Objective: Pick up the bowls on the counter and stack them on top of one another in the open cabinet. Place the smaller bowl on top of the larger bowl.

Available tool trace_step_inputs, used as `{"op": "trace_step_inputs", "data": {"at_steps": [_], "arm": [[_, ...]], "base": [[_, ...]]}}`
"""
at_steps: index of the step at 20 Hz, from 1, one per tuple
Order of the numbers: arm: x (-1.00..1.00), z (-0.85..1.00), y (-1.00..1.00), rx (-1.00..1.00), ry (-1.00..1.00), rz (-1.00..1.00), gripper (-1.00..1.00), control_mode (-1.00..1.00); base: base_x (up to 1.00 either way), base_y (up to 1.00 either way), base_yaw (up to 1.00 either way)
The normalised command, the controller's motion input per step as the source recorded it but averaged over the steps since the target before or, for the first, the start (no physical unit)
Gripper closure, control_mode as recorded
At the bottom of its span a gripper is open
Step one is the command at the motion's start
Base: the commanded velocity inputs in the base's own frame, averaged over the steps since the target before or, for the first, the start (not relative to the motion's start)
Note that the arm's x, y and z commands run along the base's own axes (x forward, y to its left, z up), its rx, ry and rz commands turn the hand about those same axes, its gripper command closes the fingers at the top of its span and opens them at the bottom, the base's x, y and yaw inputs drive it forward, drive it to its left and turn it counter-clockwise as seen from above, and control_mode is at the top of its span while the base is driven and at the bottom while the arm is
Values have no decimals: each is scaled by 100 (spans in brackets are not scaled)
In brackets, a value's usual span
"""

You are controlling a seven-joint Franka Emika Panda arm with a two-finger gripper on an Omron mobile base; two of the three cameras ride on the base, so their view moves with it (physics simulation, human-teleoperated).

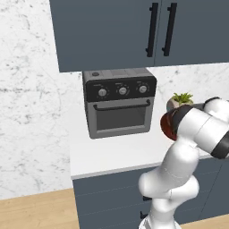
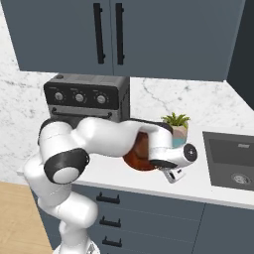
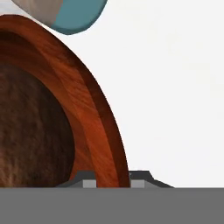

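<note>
Standing at the left end of the counter (image 1: pixel 112 154), against the marble back wall, is a grey toaster oven (image 1: pixel 119 102) with three knobs, under the twin-handled wall cabinet (image 1: pixel 134 31). Right of the oven the white arm bends low over the counter, and the larger bowl (image 2: pixel 140 154) shows as a reddish-brown curve partly hidden behind the forearm, lying on the counter. Just beyond it, nearer the wall, stands a small plant (image 2: pixel 176 120) in its beige-and-teal pot (image 3: pixel 70 13). The gripper (image 3: pixel 112 180) has its two fingertips pinched on the bowl's rim (one tip inside the rim, one outside, seen in the hand view). Farther right a dark sink (image 2: pixel 232 161) is set into the counter.
</note>
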Motion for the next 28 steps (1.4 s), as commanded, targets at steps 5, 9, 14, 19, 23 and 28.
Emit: {"op": "trace_step_inputs", "data": {"at_steps": [5, 9, 14, 19, 23, 28], "arm": [[-35, 69, 11, 1, 2, -6, 100, -100], [-48, 77, 21, 4, 9, -5, 100, -100], [-50, 69, 45, 5, 11, -3, 100, -100], [-42, 52, 45, 1, 1, -3, 100, -100], [-38, 50, 46, 0, 0, -3, 100, -100], [-17, 63, 49, 0, 1, -1, 100, -100]], "base": [[0, 0, 0], [0, 0, 0], [0, 0, 0], [0, 0, 0], [0, 0, 0], [0, 0, 0]]}}
